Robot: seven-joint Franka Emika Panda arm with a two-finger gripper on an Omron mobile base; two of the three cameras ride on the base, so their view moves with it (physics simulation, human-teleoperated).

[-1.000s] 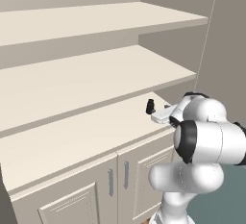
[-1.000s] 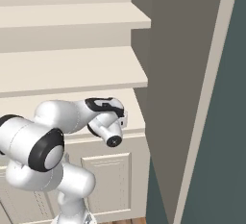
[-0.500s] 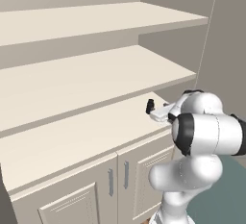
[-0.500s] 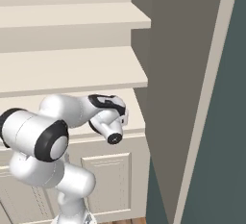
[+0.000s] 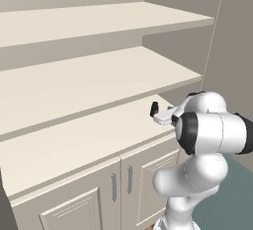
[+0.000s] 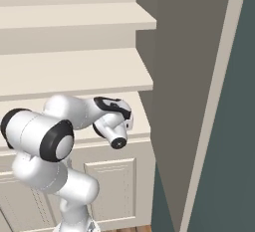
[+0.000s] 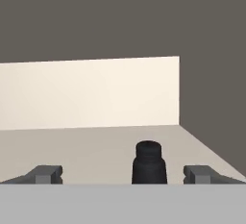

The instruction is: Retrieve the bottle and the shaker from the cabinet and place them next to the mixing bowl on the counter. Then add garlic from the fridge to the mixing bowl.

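Note:
The shaker (image 7: 149, 164), a small black cylinder with a narrower top, stands upright on the cabinet's (image 5: 74, 140) lowest open shelf near its right end. In the hand view it sits just ahead of my gripper (image 7: 125, 174), in line with the gap between the two fingertips (image 7: 48, 174) and nearer the right one. The gripper (image 5: 154, 110) is open and holds nothing, hovering low over that shelf with its fingers pointing towards the back wall. The bottle, mixing bowl, counter, garlic and fridge are out of view.
Two more flat shelves (image 5: 99, 71) run above the one I work on. Below are panelled double doors (image 5: 99, 199) with grey handles. A grey side wall (image 6: 184, 76) closes the cabinet on the right, close to the shaker.
The arm's elbow has swung to a new angle. The hand itself has stayed almost in place over the lowest shelf, jaws still wide.

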